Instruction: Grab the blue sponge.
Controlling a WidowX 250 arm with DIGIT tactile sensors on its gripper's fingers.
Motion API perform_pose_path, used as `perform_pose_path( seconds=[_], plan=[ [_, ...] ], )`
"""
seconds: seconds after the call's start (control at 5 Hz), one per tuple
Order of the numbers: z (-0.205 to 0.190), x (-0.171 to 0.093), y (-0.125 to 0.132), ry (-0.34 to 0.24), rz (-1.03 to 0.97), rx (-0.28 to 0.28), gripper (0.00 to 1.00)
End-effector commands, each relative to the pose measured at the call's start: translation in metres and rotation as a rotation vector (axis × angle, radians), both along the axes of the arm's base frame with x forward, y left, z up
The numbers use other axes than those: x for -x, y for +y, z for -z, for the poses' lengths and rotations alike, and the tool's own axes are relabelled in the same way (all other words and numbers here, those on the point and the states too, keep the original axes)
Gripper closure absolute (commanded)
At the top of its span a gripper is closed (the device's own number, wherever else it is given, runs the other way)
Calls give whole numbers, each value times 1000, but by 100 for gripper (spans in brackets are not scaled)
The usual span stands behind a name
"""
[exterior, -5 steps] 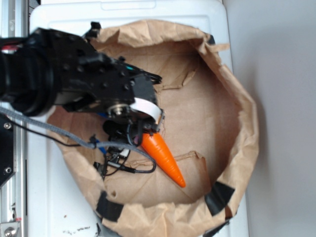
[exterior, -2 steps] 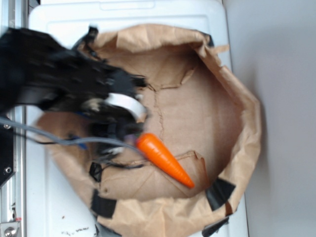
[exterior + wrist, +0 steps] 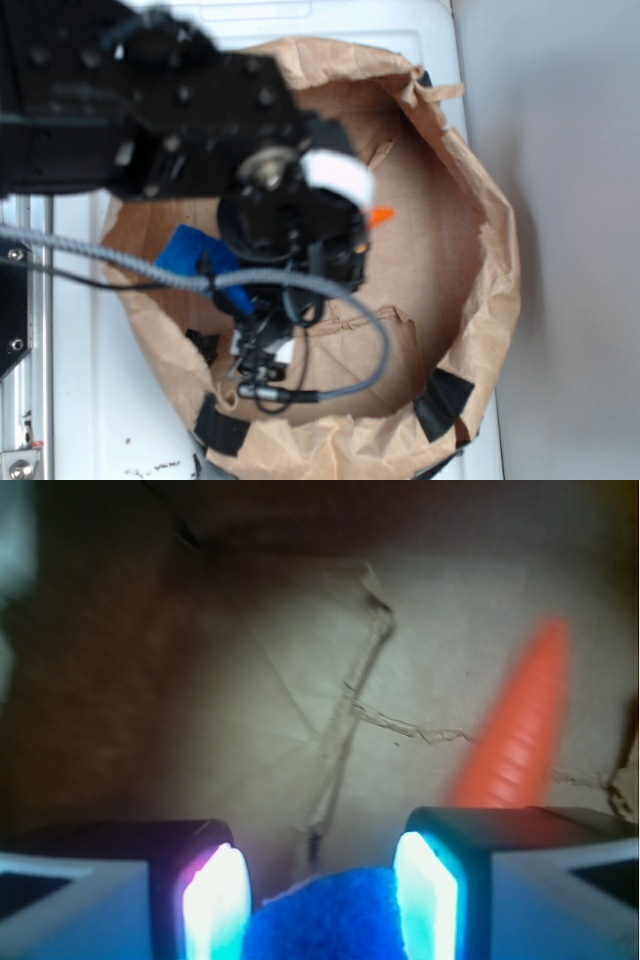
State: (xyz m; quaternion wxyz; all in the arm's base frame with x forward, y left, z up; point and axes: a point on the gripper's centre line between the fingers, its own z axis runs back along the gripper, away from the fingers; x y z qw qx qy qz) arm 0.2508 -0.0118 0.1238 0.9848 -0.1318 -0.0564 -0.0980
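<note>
Sponge position governs this step. The blue sponge [image 3: 325,915] sits in the gap between the two jaws, at 6 o'clock in the wrist view, its top edge rising between the lit inner faces of the fingers [image 3: 222,900]. In the exterior view the blue sponge [image 3: 192,250] shows as a bright patch at 9 o'clock from the wrist, partly covered by the arm and a grey cable [image 3: 330,300].

The gripper [image 3: 322,905] has its jaws spread with the sponge between them. The sponge appears to span nearly the whole gap, but whether the pads press on it cannot be told from this blurred view. The jaws straddle the pad so that closing would pinch it across its width.

The brown paper bag [image 3: 480,250] lies opened out on the white counter [image 3: 90,380], forming a shallow bowl that keeps loose items from sliding away. The arm reaches down into it from 10 o'clock.

The orange toy carrot [image 3: 515,730] lies at 2 o'clock ahead of the jaws, well outside the gap; in the exterior view only its tip [image 3: 380,214] shows past the wrist. That separation suggests closing will not trap the wrong object.

Judged status: the grasp is aligned, closure and lift are not yet confirmed.
</note>
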Motion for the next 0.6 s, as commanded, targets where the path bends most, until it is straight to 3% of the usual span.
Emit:
perform_pose_path(
  seconds=[0.0, 0.2, 0.4],
  plan=[
    [-68, -14, -3, -77, -26, 12, 100],
    [-69, -25, -1, -109, -56, 38, 96],
    [-65, -32, 6, -183, -85, -18, 100]
  ],
)
